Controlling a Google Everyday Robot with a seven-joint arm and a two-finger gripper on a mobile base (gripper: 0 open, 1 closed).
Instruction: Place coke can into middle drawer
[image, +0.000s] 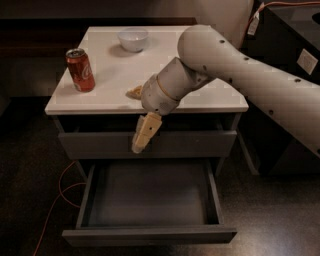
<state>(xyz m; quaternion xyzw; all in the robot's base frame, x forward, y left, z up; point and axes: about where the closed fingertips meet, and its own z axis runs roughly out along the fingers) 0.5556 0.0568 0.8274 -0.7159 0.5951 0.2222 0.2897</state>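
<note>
white counter (110, 95): one coke can (80, 70) at left edge, one bowl (133, 39) at rear; middle drawer (150, 235) open; claw (137, 120) wide, empty, by front edge.

Dim lab or office: white-topped table (210, 100), orange cable (62, 187) on dark floor (30, 150) at 7 o'clock, black equipment cabinet (295, 50) at 2 o'clock; gripper (135, 120), fingers (142, 132) apart, at centre.

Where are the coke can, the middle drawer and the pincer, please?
coke can (80, 70): camera view, red side wall.
middle drawer (150, 236): camera view, its pulled-out front panel.
pincer (139, 142): camera view, lower end, hanging above that drawer.
</note>
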